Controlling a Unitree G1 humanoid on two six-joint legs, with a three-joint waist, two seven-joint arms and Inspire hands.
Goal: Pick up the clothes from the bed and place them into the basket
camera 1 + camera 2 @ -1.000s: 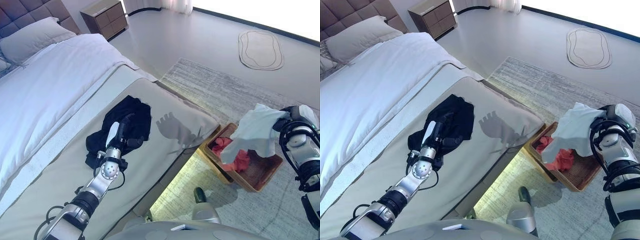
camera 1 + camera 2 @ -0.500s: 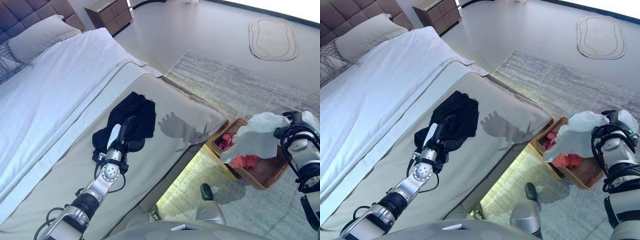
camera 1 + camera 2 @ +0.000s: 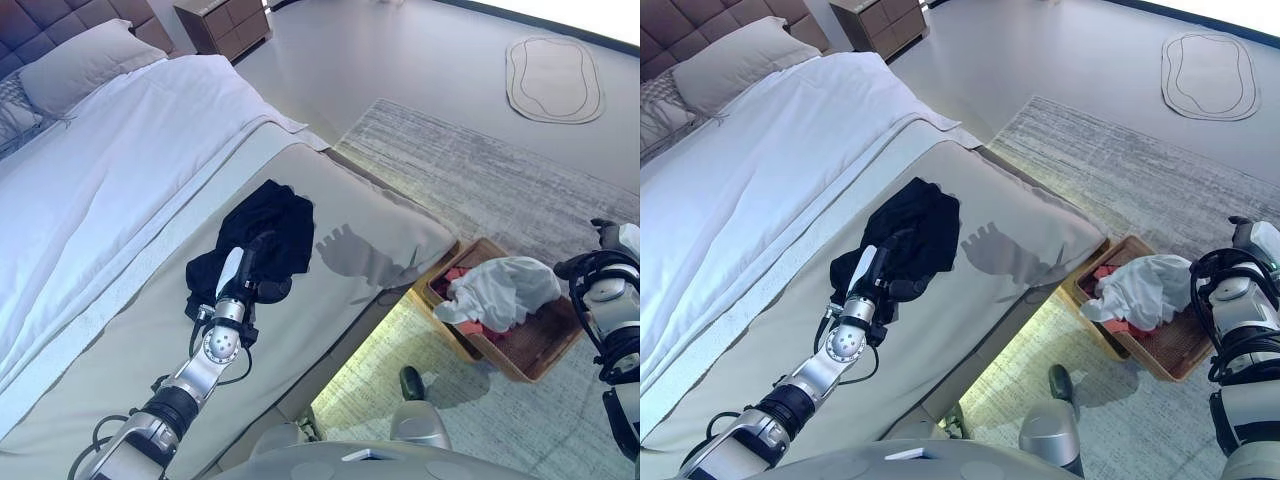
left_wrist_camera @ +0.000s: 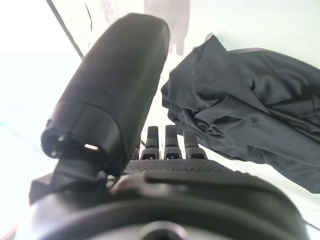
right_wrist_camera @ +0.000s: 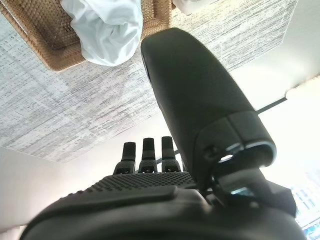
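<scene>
A black garment (image 3: 270,225) lies crumpled on the beige bed cover (image 3: 380,235). My left hand (image 3: 240,275) hovers above its near edge with straight fingers, open; the left wrist view shows the garment (image 4: 250,125) just past the fingers (image 4: 170,137). A wicker basket (image 3: 545,338) stands on the floor by the bed's corner. A white garment (image 3: 505,293) lies in it on top of a red one (image 3: 455,275). My right hand (image 3: 1245,232) is above the basket's far right side, open and empty. Its wrist view shows the white garment (image 5: 107,30) in the basket (image 5: 35,37).
A white duvet (image 3: 110,170) and a pillow (image 3: 80,65) cover the far part of the bed. A grey rug (image 3: 480,180) lies under the basket. A small oval mat (image 3: 553,80) lies farther off and a nightstand (image 3: 220,20) stands by the headboard.
My right hand has let go of the white garment, which has dropped into the basket. The camera has shifted a little. My left hand has stayed above the black garment.
</scene>
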